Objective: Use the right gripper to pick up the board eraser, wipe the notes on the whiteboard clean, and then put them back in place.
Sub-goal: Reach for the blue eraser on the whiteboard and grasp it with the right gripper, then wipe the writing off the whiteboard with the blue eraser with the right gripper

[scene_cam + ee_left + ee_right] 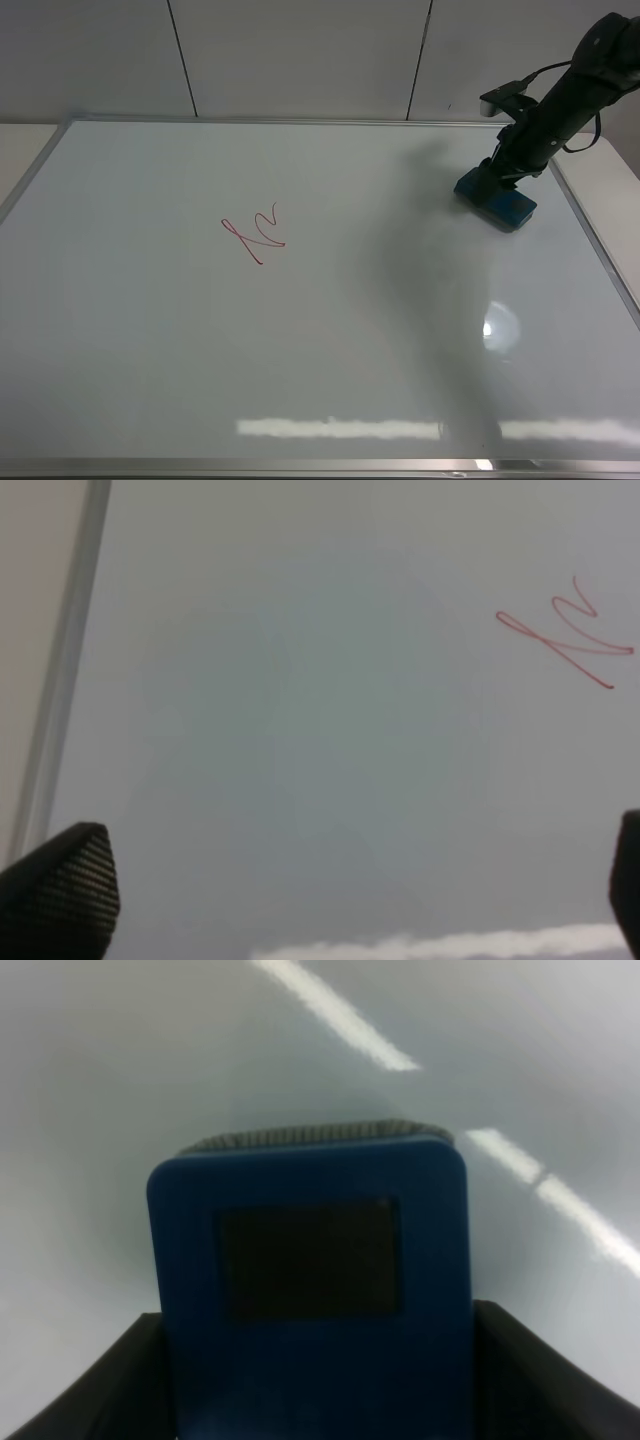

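The whiteboard fills the exterior high view. The red notes sit left of its middle and also show in the left wrist view. The teal-blue board eraser lies at the board's far right corner. My right gripper reaches down onto it. In the right wrist view the eraser, with one dark patch showing, sits between the fingers, which press both its sides; the right gripper is shut on it. My left gripper is open and empty above the board's left part, near its frame.
The board's silver frame runs along all sides, and it shows in the left wrist view. A beige table surface lies beyond the left edge. A panelled wall stands behind. Light glare streaks the near edge.
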### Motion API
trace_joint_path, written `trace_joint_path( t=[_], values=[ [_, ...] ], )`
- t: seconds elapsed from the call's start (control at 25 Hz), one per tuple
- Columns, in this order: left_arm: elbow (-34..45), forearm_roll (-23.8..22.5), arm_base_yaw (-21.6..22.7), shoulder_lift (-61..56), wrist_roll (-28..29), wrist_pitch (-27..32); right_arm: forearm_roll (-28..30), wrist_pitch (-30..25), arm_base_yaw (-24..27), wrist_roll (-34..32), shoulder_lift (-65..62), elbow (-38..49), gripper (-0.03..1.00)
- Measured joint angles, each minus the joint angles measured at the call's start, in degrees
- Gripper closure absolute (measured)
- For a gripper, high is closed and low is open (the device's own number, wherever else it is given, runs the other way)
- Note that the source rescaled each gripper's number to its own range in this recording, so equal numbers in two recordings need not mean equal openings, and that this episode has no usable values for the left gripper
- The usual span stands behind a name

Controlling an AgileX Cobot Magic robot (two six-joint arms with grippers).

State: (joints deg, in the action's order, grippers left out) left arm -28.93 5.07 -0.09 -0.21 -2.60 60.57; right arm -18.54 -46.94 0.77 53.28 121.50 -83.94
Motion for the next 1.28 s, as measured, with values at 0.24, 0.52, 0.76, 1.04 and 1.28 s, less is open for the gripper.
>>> trace_joint_path(
  t=[0.24, 0.52, 0.76, 1.04, 1.28],
  values=[
    [0.0, 0.0, 0.0, 0.0, 0.0, 0.0, 0.0, -0.07, 0.0, 0.0, 0.0, 0.0, 0.94],
    [0.0, 0.0, 0.0, 0.0, 0.0, 0.0, -1.19, -0.84, -0.36, -0.36, 0.0, 0.0, 0.94],
    [0.0, 0.0, 0.0, 0.0, 0.0, 0.0, 0.61, 1.45, -7.41, -6.09, -0.11, -1.15, 0.94],
    [0.0, 0.0, 0.0, 0.0, 0.0, 0.0, 9.54, 0.12, -19.72, -19.04, -0.17, -9.53, 0.94],
    [0.0, 0.0, 0.0, 0.0, 0.0, 0.0, 14.6, -0.69, -29.36, -29.67, -0.65, -11.98, 0.94]
  ],
)
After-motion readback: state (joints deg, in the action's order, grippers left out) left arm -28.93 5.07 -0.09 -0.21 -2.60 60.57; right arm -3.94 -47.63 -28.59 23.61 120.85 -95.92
